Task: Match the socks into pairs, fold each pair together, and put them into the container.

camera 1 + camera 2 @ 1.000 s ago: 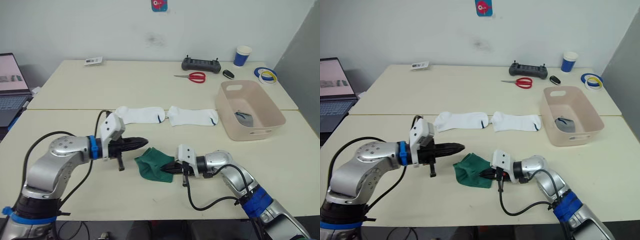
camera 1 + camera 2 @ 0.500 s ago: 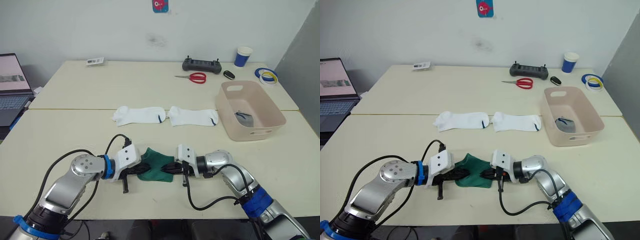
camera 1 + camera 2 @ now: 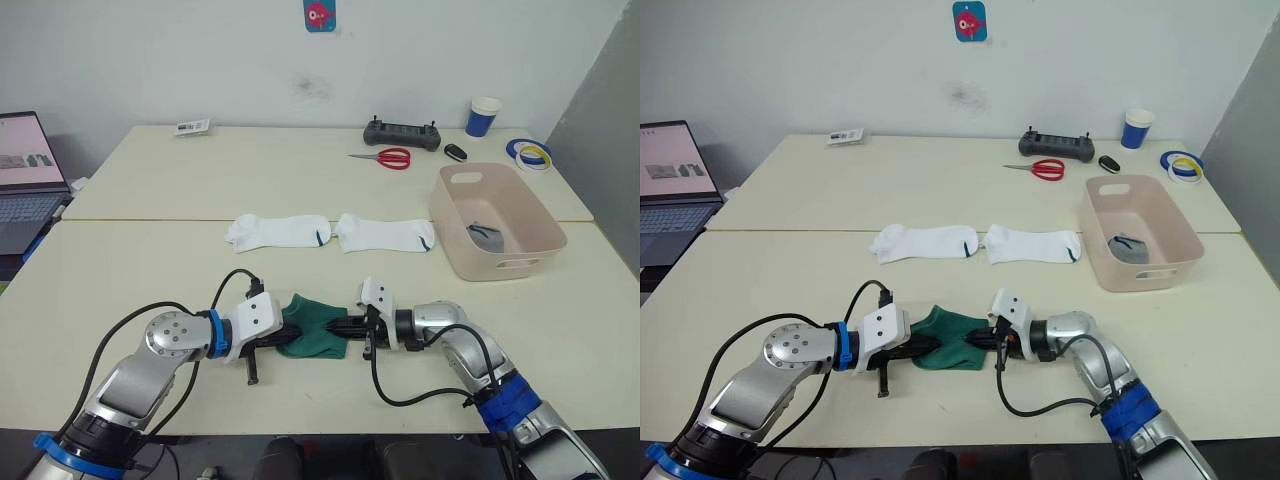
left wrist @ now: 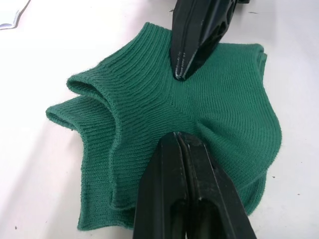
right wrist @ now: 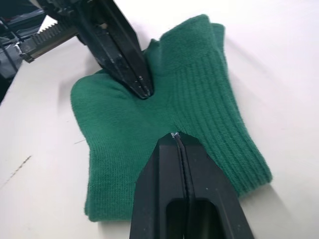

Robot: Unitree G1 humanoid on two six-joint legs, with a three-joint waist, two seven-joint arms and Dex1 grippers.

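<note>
Green socks (image 3: pixel 312 326) between both closed tools.

The cream tabletop (image 3: pixel 150 260) is carrying two white socks (image 3: pixel 330 232), green socks (image 3: pixel 312 337), the pink container (image 3: pixel 497 222), scissors (image 3: pixel 384 156), a blue cup (image 3: pixel 483 115) and tape rolls (image 3: pixel 530 151).

Bright even indoor light, soft shadows, sharp pics, no glare.

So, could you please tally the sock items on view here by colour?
White socks: 2
Green sock bundle: 1 (layers not countable)
Grey sock bundle, in the container: 1
Total: 4
</note>
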